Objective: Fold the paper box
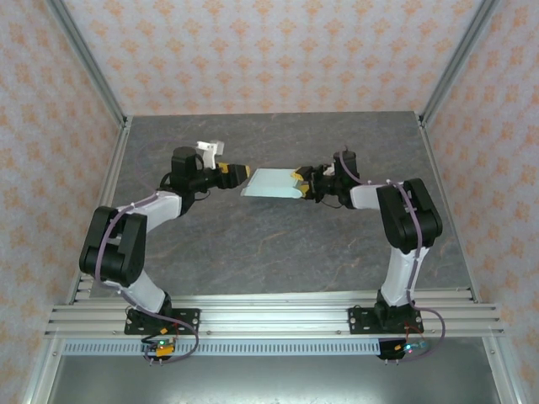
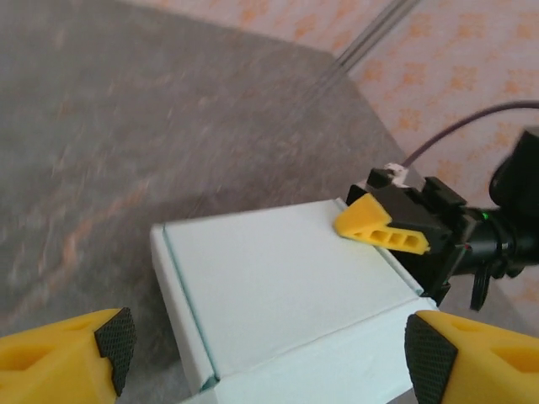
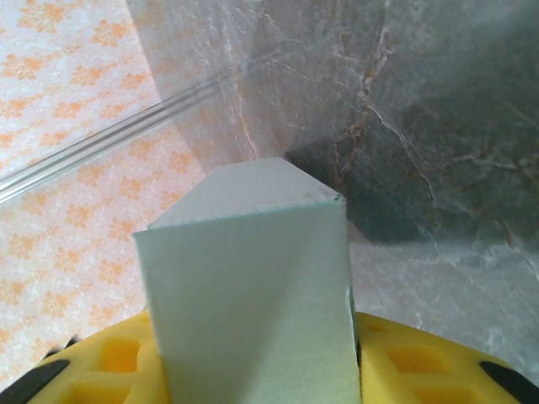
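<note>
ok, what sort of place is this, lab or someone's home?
Probably a lab test cell: aluminium frame posts, printed patterned panels standing in as walls, and a slotted aluminium rail along the near edge of the grey marbled table.

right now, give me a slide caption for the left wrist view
Open left fingers face a pale mint-green card box held at its far end by the right fingers

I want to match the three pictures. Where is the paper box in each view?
Top view: paper box near the picture's centre, at the right gripper's tip.
Left wrist: lower centre, large.
Right wrist: lower centre, between yellow fingers.
Shared landmark: the right gripper's yellow fingers holding the box's end.
</note>
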You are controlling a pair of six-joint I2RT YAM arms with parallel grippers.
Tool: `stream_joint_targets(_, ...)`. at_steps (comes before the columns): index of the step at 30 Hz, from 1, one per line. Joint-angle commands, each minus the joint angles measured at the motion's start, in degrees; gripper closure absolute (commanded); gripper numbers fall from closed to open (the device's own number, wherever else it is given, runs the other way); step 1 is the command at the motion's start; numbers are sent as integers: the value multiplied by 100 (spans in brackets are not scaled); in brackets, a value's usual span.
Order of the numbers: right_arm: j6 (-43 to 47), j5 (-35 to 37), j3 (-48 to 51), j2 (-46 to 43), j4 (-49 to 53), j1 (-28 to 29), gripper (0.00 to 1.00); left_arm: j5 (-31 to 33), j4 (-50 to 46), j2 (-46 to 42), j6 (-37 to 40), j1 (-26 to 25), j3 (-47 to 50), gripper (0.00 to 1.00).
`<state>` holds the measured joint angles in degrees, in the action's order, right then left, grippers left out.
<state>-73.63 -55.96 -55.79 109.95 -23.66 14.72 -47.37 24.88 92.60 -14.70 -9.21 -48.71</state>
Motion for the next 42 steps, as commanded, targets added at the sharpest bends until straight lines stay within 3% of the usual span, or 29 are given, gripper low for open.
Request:
stream_joint_targets(1,-24,-178,-372,-286,1261,-91,57,568,-873,-258,2874,-519,-16,13)
stream_joint_targets(3,259,-266,-633,-271,2005,-110,57,981,-819,-435,3814,-783,153,12)
stream_joint_targets(6,439,-414,-853,-192,2633,-149,57,1165,-518,-532,4320,-845,333,9)
stream_joint_targets(8,351,-508,-833,-199,2698,-186,57,1123,-1040,-537,4903,-921,179,10)
stream_joint_targets(11,414,-607,-889,-228,3015,-280,56,986,-867,-450,5274,-975,328,10)
stream_joint_targets(15,612,-648,-951,-288,3472,-338,52,1536,-1132,-208,5745,-1263,243,12)
stream_joint_targets(18,572,-700,-960,-279,3516,-338,52,1950,-953,15,5969,-1601,253,14)
stream_joint_targets(24,396,-644,-850,-275,3363,-338,53,1551,-792,-56,5837,-1883,381,15)
stream_joint_targets(28,384,-638,-850,-312,3359,-338,53,1833,-801,28,5882,-1986,352,16)
stream_joint_targets(34,302,-669,-824,-365,3314,-338,52,2291,-769,303,6089,-2114,172,32)
stream_joint_targets(42,-59,-651,-583,-462,2861,-338,49,2593,-1203,575,6393,-2146,-264,45)
